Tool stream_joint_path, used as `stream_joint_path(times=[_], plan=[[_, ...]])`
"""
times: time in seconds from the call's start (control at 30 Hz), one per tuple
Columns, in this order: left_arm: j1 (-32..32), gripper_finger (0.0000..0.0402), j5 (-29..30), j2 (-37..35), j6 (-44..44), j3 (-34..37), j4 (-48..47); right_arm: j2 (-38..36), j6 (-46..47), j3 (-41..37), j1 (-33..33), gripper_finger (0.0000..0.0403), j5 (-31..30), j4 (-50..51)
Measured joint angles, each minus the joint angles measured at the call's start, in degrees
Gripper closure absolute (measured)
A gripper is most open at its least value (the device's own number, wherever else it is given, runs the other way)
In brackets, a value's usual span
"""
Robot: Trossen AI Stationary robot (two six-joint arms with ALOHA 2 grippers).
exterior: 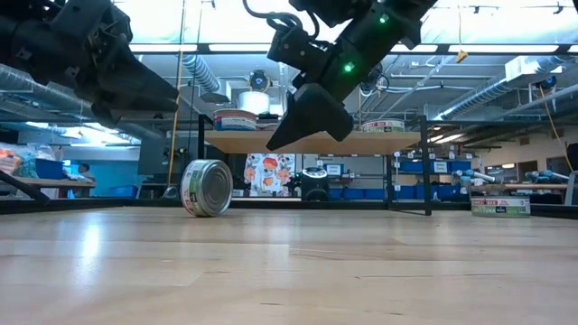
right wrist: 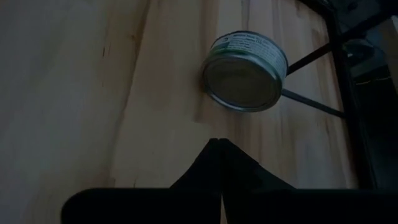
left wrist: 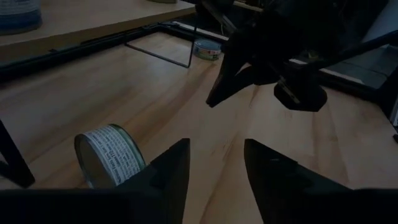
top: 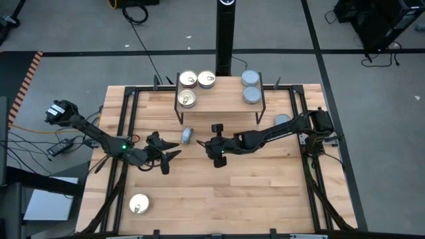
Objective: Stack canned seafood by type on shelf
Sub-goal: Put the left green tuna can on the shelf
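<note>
Left end effector [top: 166,157] hovers with fingers apart and empty just beside a tin [top: 187,136] standing on its edge on the table [top: 265,192] in front of the shelf [top: 219,99], likely lining up a grasp. Right end effector [top: 218,147], fingers pressed together, sits just on the tin's other side. Gold-lidded tins [top: 196,86] and blue-grey tins [top: 251,86] occupy opposite shelf ends, sorted by type; three strays remain on the table.

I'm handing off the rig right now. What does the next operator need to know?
Left gripper: open, empty, beside the tin on its edge in front of the shelf.
Right gripper: shut, empty, on that tin's other side.
Done: three gold-lid tins and two blue-grey tins sit on the shelf, side by side.
Left: the tipped tin, one gold-lid tin at the near left, one tin under the right arm; stacking.
</note>
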State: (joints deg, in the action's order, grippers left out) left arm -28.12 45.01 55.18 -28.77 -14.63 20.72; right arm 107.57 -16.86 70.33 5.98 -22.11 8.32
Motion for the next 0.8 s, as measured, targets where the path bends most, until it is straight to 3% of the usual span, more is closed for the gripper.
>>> stream_joint_path(times=[0.13, 0.4, 0.8], plan=[[0.00, 0.0252, 0.01, 0.00, 1.47, -0.20, -0.49, -0.36, 0.53, -1.56, 0.96, 0.0400, -1.85, 0.02], [0.02, 0.0241, 4.07, 2.09, 1.31, -6.66, -10.92, -4.40, 3.77, -8.09, 1.81, 0.0400, -2.92, -2.89], [2.15, 0.0165, 4.31, 12.24, -2.36, -15.90, -17.48, -13.81, 7.09, -16.63, 1.81, 0.0400, -2.93, -8.59]])
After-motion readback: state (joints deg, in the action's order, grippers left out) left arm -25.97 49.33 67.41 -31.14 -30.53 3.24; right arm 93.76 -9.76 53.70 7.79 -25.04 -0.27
